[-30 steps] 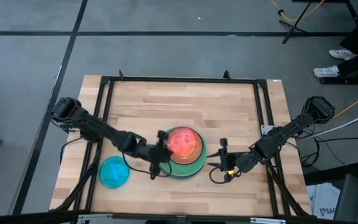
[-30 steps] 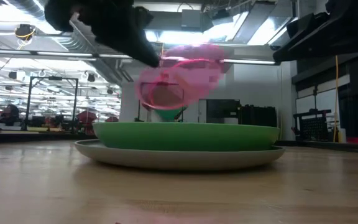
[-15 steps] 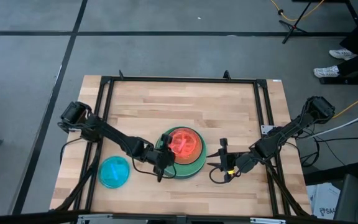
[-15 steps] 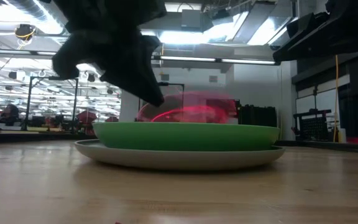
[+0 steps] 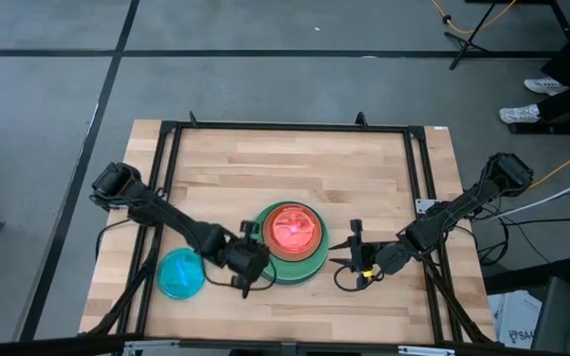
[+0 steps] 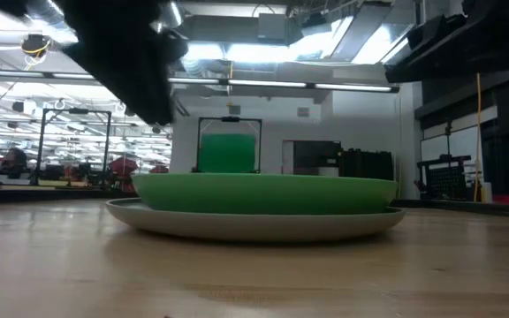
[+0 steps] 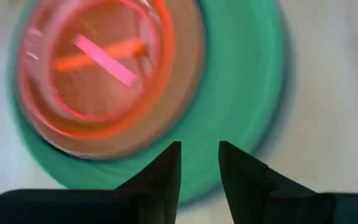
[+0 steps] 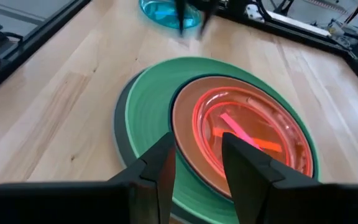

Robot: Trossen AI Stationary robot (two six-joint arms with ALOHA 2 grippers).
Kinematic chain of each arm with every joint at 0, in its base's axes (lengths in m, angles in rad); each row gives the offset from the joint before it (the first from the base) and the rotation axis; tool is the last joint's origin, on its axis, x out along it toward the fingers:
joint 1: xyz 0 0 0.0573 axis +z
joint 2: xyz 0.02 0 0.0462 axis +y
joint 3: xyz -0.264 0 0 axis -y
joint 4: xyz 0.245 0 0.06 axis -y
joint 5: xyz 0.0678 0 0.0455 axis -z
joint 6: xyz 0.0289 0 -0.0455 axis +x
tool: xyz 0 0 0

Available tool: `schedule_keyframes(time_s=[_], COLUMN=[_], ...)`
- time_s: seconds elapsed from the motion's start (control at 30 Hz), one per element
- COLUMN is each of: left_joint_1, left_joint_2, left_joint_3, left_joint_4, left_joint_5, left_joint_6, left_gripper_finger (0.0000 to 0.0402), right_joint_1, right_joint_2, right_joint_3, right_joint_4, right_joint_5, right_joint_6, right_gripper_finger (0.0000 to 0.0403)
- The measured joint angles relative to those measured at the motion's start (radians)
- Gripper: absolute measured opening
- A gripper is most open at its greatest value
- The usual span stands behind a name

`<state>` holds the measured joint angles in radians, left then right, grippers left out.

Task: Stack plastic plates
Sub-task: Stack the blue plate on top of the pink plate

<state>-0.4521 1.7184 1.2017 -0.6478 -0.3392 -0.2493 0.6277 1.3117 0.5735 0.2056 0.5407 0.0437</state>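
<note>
A stack of plastic plates (image 5: 290,243) stands mid-table. A grey plate (image 8: 119,127) is at the bottom, a light green one (image 8: 146,106) lies on it, and a brown-rimmed one (image 8: 180,112) holds a translucent pink plate (image 5: 293,228) on top. A cyan plate (image 5: 181,274) lies flat on the wood to the stack's left. My left gripper (image 5: 254,256) hangs open just off the stack's left rim, its fingers (image 7: 169,165) empty above the green edge. My right gripper (image 5: 342,259) waits open to the right of the stack, pointing at it.
A black metal frame (image 5: 171,133) runs round the table top. Bare wood lies beyond the stack toward the far edge (image 5: 295,158) and along the near edge (image 5: 295,311). Cables trail from both arms.
My left gripper has brought the pink plate down from a tilted hold above the stack and set it flat on top. It then opened, let go, and drew back toward the table's left and near edges. The right arm has kept still.
</note>
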Motion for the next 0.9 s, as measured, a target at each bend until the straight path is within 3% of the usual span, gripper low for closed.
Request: schedule_keyframes(time_s=[0.17,0.47,0.63,0.9], left_joint_1=[-0.091,-0.274,-0.286,-0.224], left_joint_2=[0.000,0.002,0.002,0.002], left_joint_3=[0.012,-0.015,-0.025,-0.025], left_joint_4=[-0.059,-0.046,-0.024,-0.021], left_joint_5=[0.043,0.009,-0.064,-0.041], left_joint_6=[-0.208,-0.612,-0.714,-0.705], left_gripper_finger=[0.0102,0.0102,0.0102,0.0121], right_joint_1=[0.000,0.000,0.000,0.000], right_joint_2=[0.000,0.000,0.000,0.000], right_joint_3=[0.000,0.000,0.000,0.000], right_joint_4=[0.012,0.003,0.003,0.002], right_joint_5=[0.001,-0.011,-0.036,-0.036], right_joint_6=[-0.025,-0.026,-0.026,-0.026], right_gripper_finger=[0.0124,0.0124,0.0124,0.0124])
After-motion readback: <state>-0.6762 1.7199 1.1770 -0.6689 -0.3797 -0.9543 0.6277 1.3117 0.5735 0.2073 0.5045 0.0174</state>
